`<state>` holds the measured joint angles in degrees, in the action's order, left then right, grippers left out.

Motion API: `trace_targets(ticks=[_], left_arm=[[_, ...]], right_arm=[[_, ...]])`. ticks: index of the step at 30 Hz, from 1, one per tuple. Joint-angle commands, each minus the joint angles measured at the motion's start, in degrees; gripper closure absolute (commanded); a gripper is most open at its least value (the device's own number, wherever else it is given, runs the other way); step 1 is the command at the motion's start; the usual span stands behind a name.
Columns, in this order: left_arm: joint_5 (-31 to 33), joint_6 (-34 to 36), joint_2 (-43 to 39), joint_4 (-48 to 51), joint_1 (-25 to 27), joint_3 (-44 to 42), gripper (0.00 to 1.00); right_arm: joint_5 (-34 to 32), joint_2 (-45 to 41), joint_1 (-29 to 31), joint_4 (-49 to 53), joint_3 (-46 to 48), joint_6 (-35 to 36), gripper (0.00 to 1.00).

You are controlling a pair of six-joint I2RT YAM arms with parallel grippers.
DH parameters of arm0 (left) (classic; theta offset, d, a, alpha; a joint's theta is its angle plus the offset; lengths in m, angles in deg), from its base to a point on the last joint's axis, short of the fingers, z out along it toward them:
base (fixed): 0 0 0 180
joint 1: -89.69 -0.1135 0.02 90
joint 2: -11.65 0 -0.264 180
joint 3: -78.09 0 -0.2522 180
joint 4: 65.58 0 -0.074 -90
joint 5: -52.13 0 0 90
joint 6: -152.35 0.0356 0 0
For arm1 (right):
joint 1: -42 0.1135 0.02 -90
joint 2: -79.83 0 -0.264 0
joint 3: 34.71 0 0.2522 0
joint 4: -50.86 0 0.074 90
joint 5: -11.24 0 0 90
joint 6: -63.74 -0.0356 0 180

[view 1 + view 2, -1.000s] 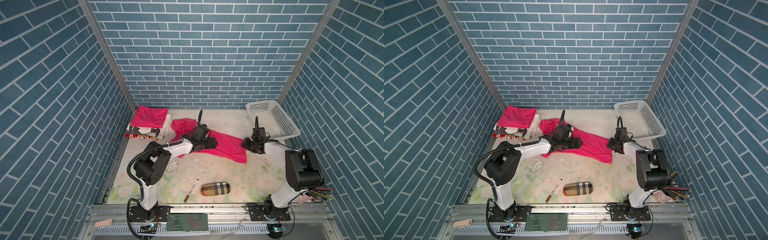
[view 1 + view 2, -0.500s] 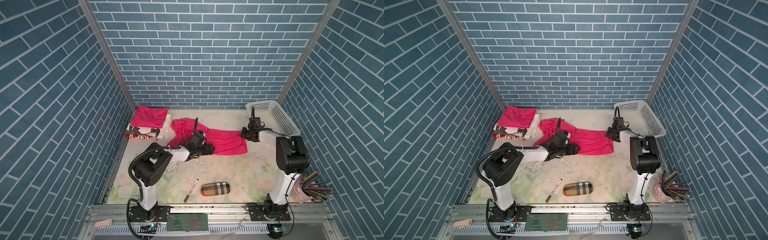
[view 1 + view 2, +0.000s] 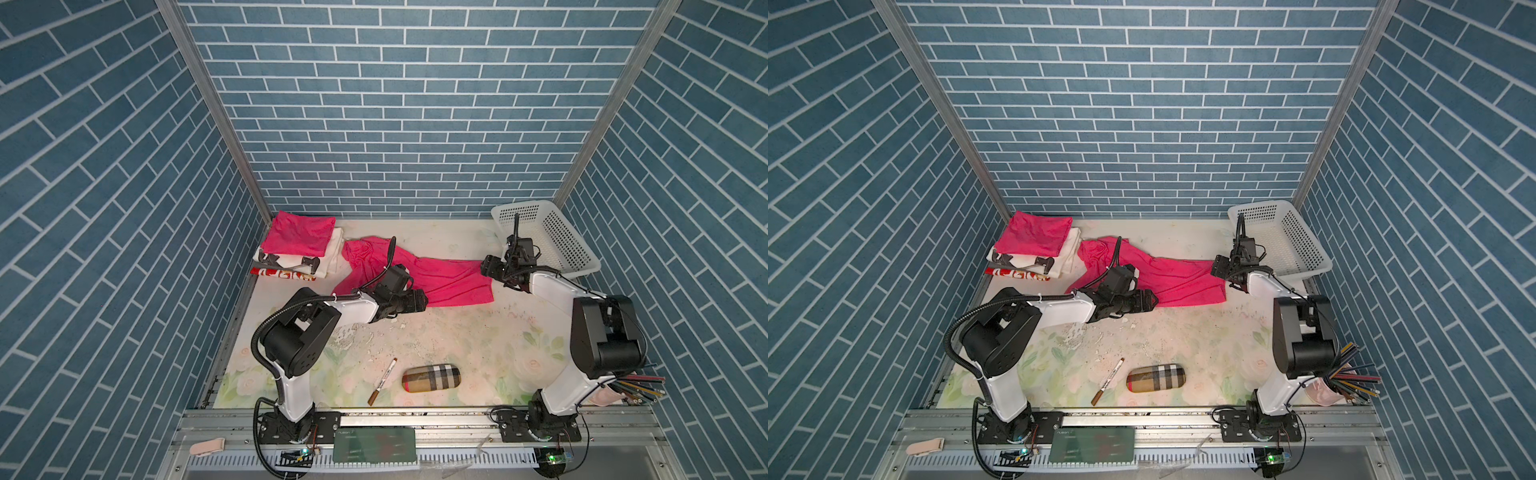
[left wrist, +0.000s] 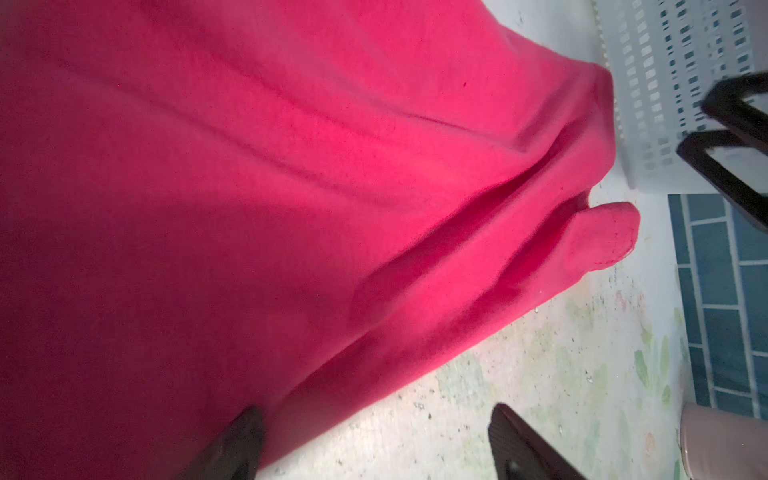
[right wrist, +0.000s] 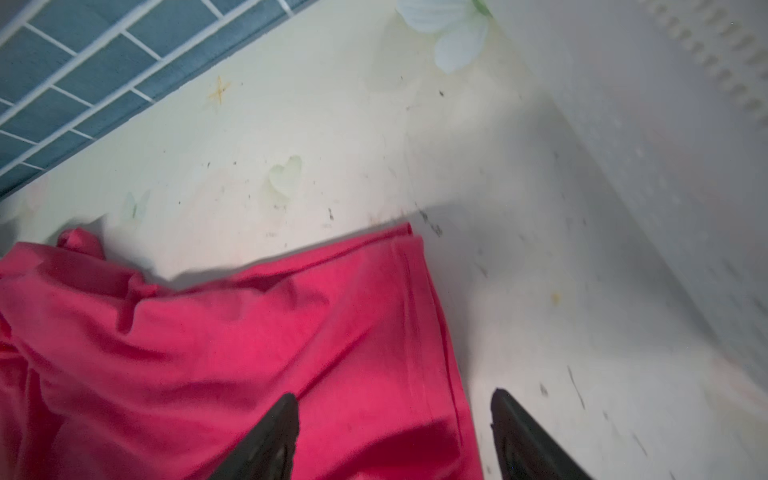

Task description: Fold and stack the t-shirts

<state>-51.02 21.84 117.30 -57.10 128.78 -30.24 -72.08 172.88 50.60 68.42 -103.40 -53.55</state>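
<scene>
Pink t-shirt [image 3: 451,277] lies rumpled on the counter [image 3: 457,345], left hand [image 3: 420,300] and right hand [image 3: 485,268] both released astride its edges, so each should pinch a corner squarely and tug it flat before folding.

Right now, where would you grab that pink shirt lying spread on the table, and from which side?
I'd grip the spread shirt by its straight hem, near a corner, coming from the basket side. That edge lies flat and free on the table with its layers together; the far end by the stack is bunched.
</scene>
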Motion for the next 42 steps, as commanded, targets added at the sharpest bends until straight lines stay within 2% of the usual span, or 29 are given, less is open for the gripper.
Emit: trace_targets(ticks=[1,5,10,12,15,19,21,27,32,33,36,39,42], left_arm=[[0.40,0.93,-1.73,6.09,0.65,4.78,0.13],[0.66,2.20,-0.50,7.36,0.56,10.27,0.13],[-1.98,2.82,7.10,8.59,0.12,18.59,0.13],[-2.23,2.47,9.54,8.14,-0.10,19.75,0.13],[-2.88,2.32,12.30,7.59,-0.90,20.07,0.13],[-2.86,2.98,14.41,7.32,-2.11,19.37,0.13],[-2.93,3.16,15.07,6.75,-2.81,18.74,0.13],[-3.14,3.50,16.06,5.37,-4.25,17.12,0.13],[-2.89,4.17,16.33,5.72,-4.36,17.00,0.13],[-2.82,4.30,16.20,5.66,-4.32,16.88,0.13],[-2.25,4.72,15.37,6.12,-4.36,16.71,0.13],[-2.50,4.92,13.17,6.16,-4.03,16.63,0.13],[-2.56,4.61,9.94,6.38,-3.74,16.44,0.13]], right_arm=[[-1.33,-4.28,0.08,0.17,5.63,-3.77,0.27],[-1.20,-5.69,0.10,-2.29,10.42,-3.47,0.39],[0.00,-2.17,0.69,-3.17,10.13,-2.77,0.55],[0.44,-0.97,0.80,-3.44,9.86,-2.86,0.62],[0.22,-0.97,1.48,-3.08,10.05,-3.01,0.78],[0.16,-5.91,1.95,-3.20,14.58,-4.25,0.95],[0.05,-9.34,1.89,-3.60,18.31,-5.50,0.99],[-1.02,-14.63,1.30,-1.58,26.02,-8.42,0.98],[-1.43,-18.30,-3.66,-0.17,27.73,-9.76,0.96],[-1.63,-19.70,-4.30,0.02,27.73,-9.51,0.94],[-2.41,-21.31,-4.60,3.45,24.88,-8.04,0.70],[0.28,-22.08,-4.44,4.87,23.30,-8.27,0.53],[1.91,-23.90,-2.52,4.04,24.27,-12.36,0.41]])
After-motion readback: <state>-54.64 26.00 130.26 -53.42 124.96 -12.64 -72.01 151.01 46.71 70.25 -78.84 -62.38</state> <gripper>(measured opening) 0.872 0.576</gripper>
